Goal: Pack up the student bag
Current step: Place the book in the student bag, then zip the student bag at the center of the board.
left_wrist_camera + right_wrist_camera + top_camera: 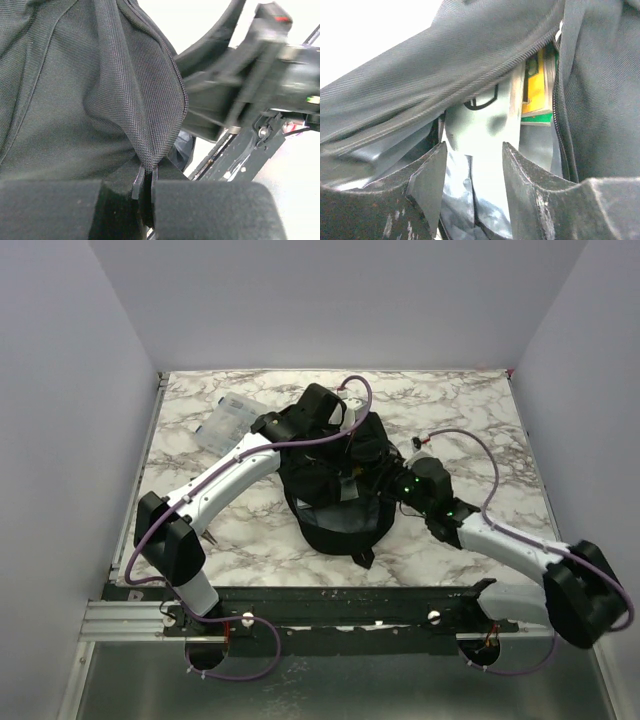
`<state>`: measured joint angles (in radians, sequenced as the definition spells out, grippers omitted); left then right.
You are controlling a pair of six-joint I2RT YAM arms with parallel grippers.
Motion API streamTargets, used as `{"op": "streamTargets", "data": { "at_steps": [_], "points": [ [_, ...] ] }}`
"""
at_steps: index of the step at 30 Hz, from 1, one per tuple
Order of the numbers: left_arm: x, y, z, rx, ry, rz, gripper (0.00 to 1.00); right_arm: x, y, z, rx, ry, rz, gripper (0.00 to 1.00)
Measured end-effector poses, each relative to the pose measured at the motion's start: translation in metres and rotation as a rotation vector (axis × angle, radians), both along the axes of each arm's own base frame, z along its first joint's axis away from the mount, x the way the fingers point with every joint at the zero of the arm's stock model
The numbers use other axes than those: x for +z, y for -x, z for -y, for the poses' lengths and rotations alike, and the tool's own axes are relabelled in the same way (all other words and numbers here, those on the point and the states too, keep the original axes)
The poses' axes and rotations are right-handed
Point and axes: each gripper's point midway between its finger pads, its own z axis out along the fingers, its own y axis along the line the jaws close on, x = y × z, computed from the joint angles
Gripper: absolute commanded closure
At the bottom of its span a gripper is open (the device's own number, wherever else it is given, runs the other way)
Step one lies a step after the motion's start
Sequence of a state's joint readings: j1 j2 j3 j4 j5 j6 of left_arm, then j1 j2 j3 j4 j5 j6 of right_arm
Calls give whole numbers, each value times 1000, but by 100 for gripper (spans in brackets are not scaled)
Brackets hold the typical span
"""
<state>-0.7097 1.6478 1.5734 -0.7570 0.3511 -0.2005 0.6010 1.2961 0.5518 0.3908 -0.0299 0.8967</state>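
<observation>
The bag (338,515) is black, soft woven fabric, slumped in a heap at the middle of the marble table (240,540), with its rounded end toward the table's near edge. Its zipper (485,75) gapes open. Inside show a yellow and green book (540,85) and glossy grey plastic (485,135).
</observation>
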Motion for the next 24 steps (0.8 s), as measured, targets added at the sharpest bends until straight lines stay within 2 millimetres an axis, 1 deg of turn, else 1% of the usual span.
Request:
{"op": "streamTargets", "data": {
  "at_steps": [4,5,7,9,10,12,15,17,19,20,21,24],
  "points": [
    [0,-1,-1,3,0,0,100,34,15,25,18,131,115,50],
    [0,-1,-1,4,0,0,100,39,16,31,16,166,131,48],
    [0,-2,-2,8,0,0,100,41,15,45,5,238,147,42],
    [0,-3,-3,10,0,0,100,33,11,60,-11,297,132,42],
    [0,-3,-3,10,0,0,100,24,6,71,-26,335,109,41],
    [0,-3,-3,10,0,0,100,9,-2,86,-31,376,64,42],
    [0,-4,-3,12,-2,2,100,-11,-11,99,-2,373,2,42],
    [-1,-4,-3,13,-5,5,100,-13,-19,103,16,322,-6,45],
    [-1,-5,-4,16,-10,9,100,-11,-29,102,38,265,8,49],
    [-2,-6,-5,18,-14,13,100,-11,-30,98,61,246,9,54],
    [-2,-7,-6,21,-20,16,100,-11,-36,100,62,230,5,58],
    [-8,-8,-9,31,-44,12,100,-12,-39,89,122,182,-4,58]
  ]
}}
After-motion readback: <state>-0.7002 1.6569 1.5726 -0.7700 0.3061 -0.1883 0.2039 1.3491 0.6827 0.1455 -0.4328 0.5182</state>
